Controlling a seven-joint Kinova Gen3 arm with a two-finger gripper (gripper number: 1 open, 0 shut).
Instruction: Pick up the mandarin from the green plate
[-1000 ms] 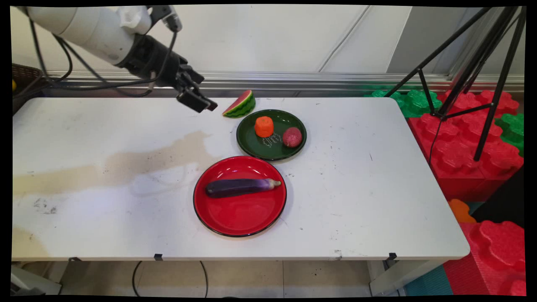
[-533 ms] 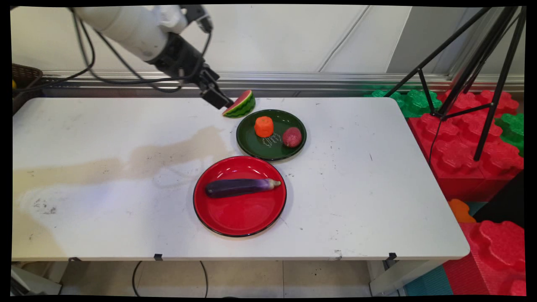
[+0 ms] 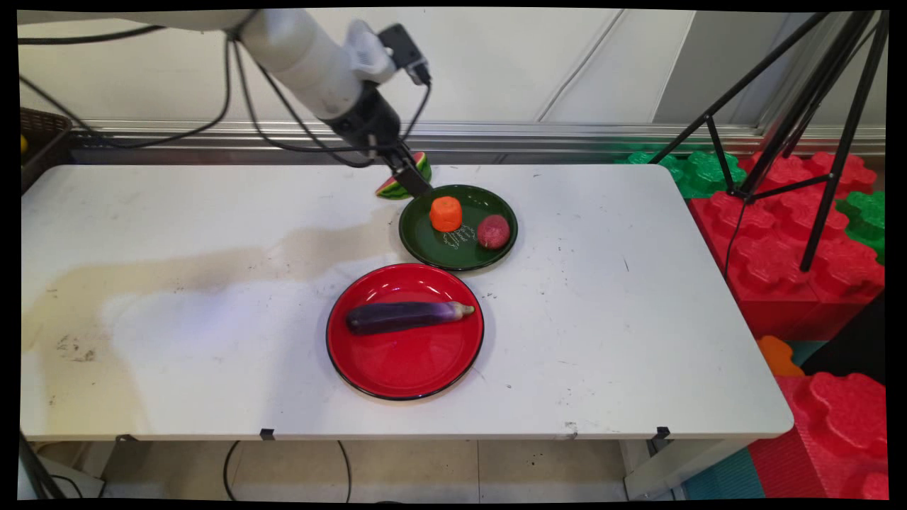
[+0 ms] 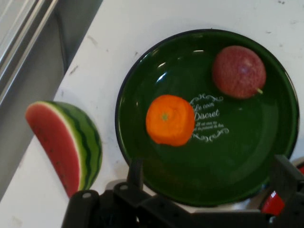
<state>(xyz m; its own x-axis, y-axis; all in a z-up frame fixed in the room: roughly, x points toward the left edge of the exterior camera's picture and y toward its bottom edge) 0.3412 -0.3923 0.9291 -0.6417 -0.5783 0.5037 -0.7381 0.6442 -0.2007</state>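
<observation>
My gripper (image 3: 413, 183) hangs over the back left rim of the green plate (image 3: 434, 248), partly covering the watermelon slice (image 3: 388, 188) behind it. In the hand view the gripper (image 4: 209, 176) is open, its two fingers spread wide with nothing held. Below and ahead of them lies the green plate (image 4: 237, 156) with an orange piece (image 4: 170, 119) near its middle and a dark red round fruit (image 4: 238, 71) beyond. The watermelon slice (image 4: 64, 145) stands on the table left of the plate. The orange piece (image 3: 446, 213) is nearest the gripper; the red fruit (image 3: 494, 231) sits to its right.
A red plate (image 3: 404, 361) holding a purple eggplant (image 3: 405, 316) lies in front of the green plate. A tripod (image 3: 793, 127) and red and green foam blocks (image 3: 801, 248) stand off the table's right end. A metal rail (image 3: 567, 134) runs along the wall.
The arm has swung right along the back of the table, from left of the watermelon slice to over the green plate's rim, now hiding part of the slice.
</observation>
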